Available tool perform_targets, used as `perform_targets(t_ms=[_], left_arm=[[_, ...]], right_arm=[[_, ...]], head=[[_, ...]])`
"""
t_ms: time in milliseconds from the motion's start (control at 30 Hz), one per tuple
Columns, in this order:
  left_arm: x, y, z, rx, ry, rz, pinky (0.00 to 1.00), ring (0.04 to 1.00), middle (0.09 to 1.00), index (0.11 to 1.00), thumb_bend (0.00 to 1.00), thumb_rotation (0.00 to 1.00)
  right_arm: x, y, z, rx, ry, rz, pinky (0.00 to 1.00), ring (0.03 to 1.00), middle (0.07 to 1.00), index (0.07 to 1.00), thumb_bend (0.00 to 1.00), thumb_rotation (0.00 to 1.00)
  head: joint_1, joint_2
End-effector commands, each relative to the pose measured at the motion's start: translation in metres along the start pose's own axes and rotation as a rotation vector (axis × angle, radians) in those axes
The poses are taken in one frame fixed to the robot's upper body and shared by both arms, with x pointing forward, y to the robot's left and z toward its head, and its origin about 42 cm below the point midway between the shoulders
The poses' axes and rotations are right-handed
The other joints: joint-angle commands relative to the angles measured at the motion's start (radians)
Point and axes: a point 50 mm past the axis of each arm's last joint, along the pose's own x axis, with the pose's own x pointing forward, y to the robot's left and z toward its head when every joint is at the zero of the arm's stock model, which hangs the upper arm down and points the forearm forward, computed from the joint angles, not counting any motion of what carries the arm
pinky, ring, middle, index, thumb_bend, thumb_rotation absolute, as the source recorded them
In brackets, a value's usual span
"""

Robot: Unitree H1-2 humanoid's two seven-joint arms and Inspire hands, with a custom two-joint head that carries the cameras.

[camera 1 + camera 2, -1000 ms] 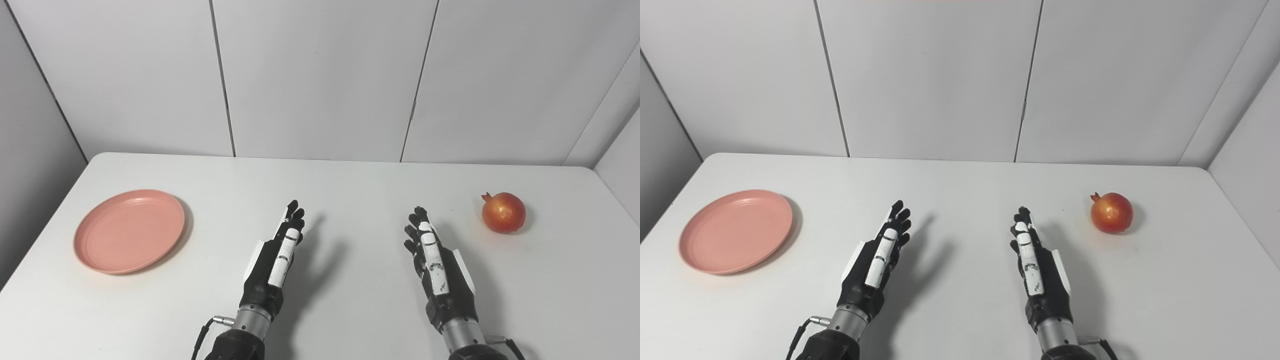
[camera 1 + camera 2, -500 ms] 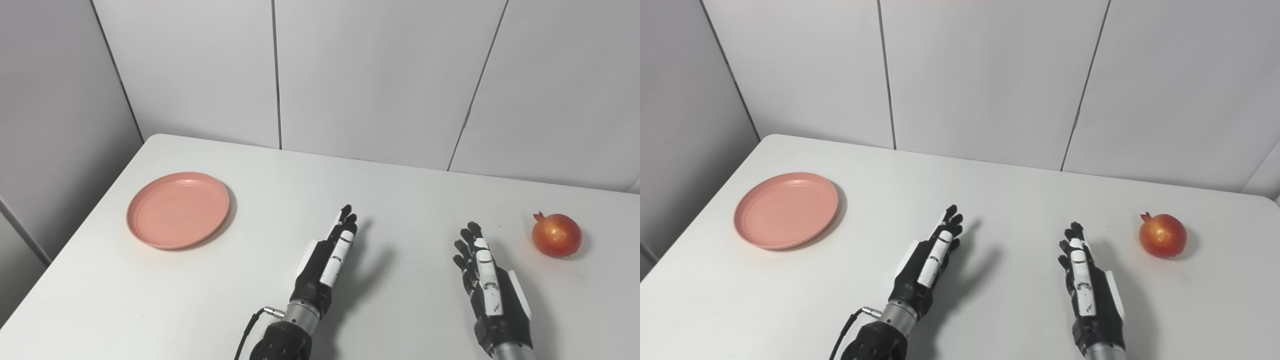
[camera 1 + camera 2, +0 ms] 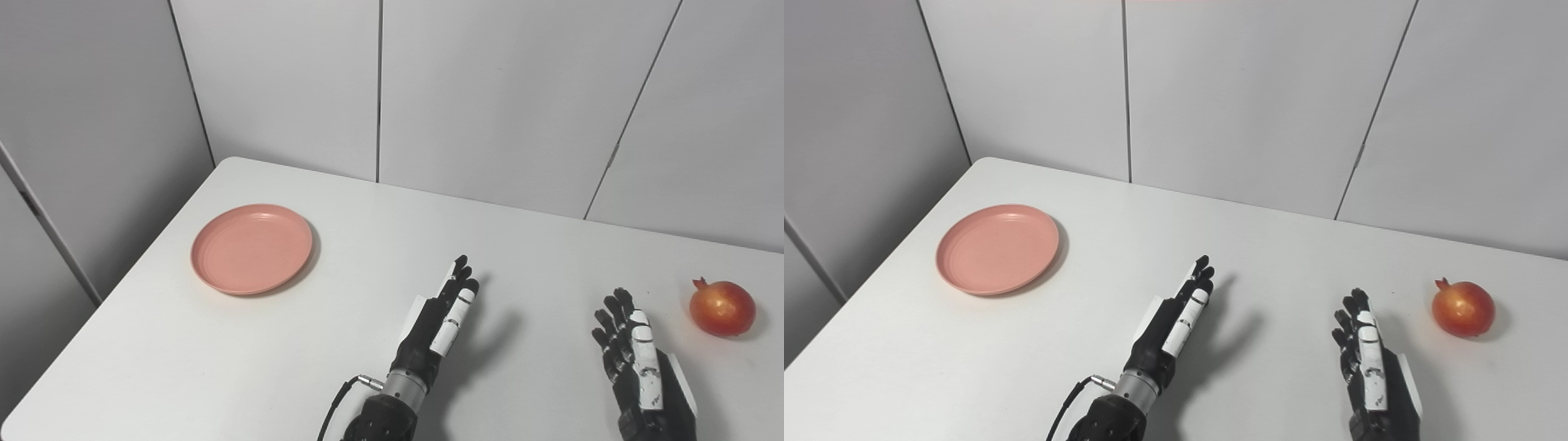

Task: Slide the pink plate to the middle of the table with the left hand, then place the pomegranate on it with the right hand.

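Both robot hands empty, fingers extended: left robot hand (image 3: 442, 315) mid-desk (image 3: 343, 343), right robot hand (image 3: 637, 367) near pomegranate (image 3: 722, 308). Pink plate (image 3: 252, 248) far left, untouched.

Pink plate (image 3: 252, 248): round, shallow, raised rim, matte salmon-pink, empty, lying flat and upright on the far left of the white counter (image 3: 343, 318). Pomegranate (image 3: 722, 307): red-orange, glossy, whole, crown tilted up-left, resting on the counter at far right, well apart from the plate.
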Motion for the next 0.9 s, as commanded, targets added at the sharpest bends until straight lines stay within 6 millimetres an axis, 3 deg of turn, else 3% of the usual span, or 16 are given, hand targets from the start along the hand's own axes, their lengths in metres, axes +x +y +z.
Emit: perform_targets(t_ms=[0, 433, 867], left_arm=[[0.008, -0.016, 0.015, -0.029, -0.065, -0.020, 0.98, 0.998, 1.000, 1.000, 0.42, 1.00], [0.013, -0.005, 0.021, -0.022, -0.085, 0.008, 0.97, 0.992, 1.000, 1.000, 0.44, 1.00], [0.024, 0.023, 0.056, 0.008, -0.215, 0.083, 0.94, 0.961, 0.982, 0.986, 0.45, 1.00]], right_arm=[[0.003, 0.003, 0.017, -0.010, -0.095, 0.016, 1.00, 0.982, 0.989, 0.993, 0.22, 1.00], [0.007, 0.003, 0.014, -0.015, -0.093, 0.015, 1.00, 0.972, 0.983, 0.987, 0.21, 1.00], [0.011, 0.007, 0.009, -0.012, -0.092, 0.017, 1.00, 0.974, 0.985, 0.993, 0.19, 1.00]], head=[[-0.003, -0.001], [0.000, -0.010], [0.014, -0.030]])
